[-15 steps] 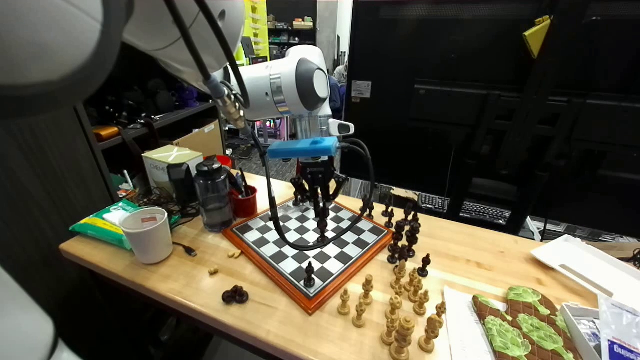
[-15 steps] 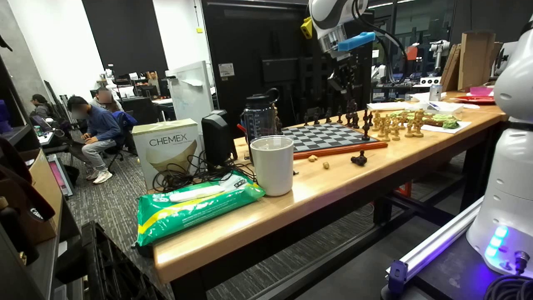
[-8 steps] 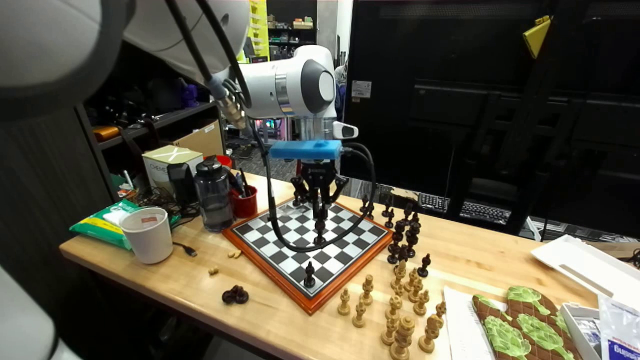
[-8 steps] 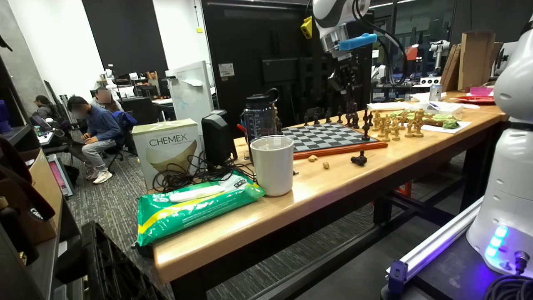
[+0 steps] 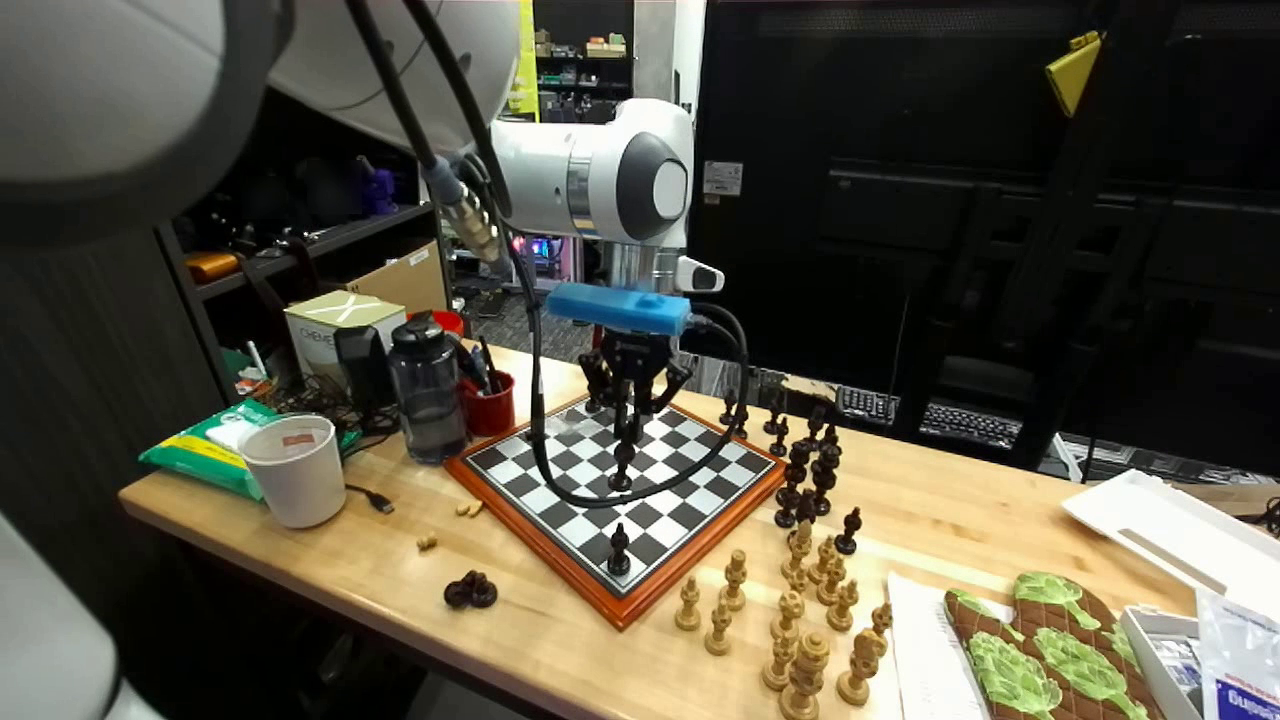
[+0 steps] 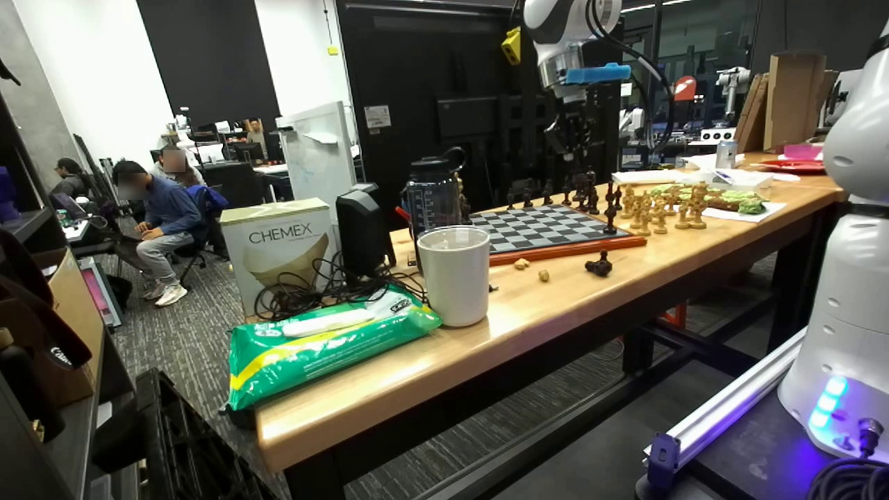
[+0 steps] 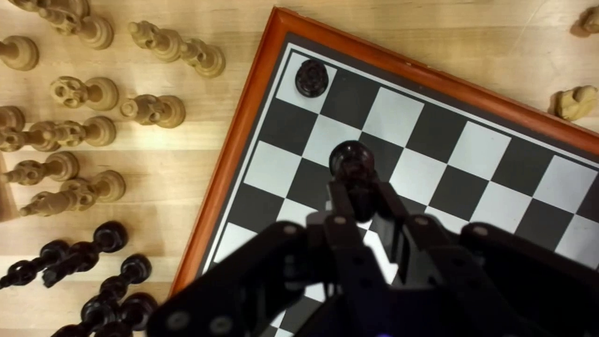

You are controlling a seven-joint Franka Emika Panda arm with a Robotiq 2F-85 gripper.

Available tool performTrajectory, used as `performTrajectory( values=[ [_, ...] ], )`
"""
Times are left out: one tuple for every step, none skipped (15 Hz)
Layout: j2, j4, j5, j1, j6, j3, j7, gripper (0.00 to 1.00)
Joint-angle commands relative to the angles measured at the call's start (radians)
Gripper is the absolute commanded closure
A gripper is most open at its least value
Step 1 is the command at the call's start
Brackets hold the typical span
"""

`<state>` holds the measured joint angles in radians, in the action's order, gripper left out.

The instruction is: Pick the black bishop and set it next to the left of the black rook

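Observation:
My gripper (image 5: 630, 415) is shut on a tall dark piece, the black bishop (image 5: 622, 470), and holds it upright above the chessboard (image 5: 520, 540). In the wrist view the gripper (image 7: 361, 189) has its fingers on both sides of the bishop (image 7: 352, 157); the bishop's top is dark and hard to make out. A dark piece on the corner square, taken as the black rook (image 5: 619, 552), also shows in the wrist view (image 7: 311, 78) and in an exterior view (image 6: 610, 217); its type is hard to tell. The bishop hangs apart from it, further in over the board.
Light pieces (image 5: 803, 670) and dark pieces (image 5: 822, 475) stand in a crowd along one side of the board. Dark pieces (image 5: 470, 590) lie on the table near its edge. A bottle (image 5: 428, 400), a red cup (image 5: 489, 408) and a white cup (image 5: 298, 475) stand on the opposite side.
The gripper with the bishop has moved slightly left in an exterior view. The wrist has turned a little, so the blue block now tilts. The other pieces have not moved.

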<state>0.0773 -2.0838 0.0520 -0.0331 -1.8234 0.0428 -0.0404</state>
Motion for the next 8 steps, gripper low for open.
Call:
performTrajectory(
  values=[
    [-0.004,0.006,-0.027,-0.003,-0.005,0.003,-0.021,0.95],
    [-0.002,-0.001,-0.007,-0.003,-0.022,0.0,-0.001,0.95],
    [-0.002,-0.005,0.01,-0.004,-0.038,-0.001,0.014,0.95],
    [-0.003,-0.007,0.02,-0.003,-0.05,-0.002,0.023,0.95],
    [-0.004,-0.007,0.024,-0.003,-0.057,-0.002,0.028,0.95],
    [-0.004,-0.008,0.028,-0.003,-0.063,-0.002,0.033,0.95],
    [-0.005,-0.007,0.03,-0.003,-0.066,-0.002,0.034,0.95],
    [-0.007,-0.006,0.031,-0.002,-0.068,-0.002,0.036,0.95]
  ],
)
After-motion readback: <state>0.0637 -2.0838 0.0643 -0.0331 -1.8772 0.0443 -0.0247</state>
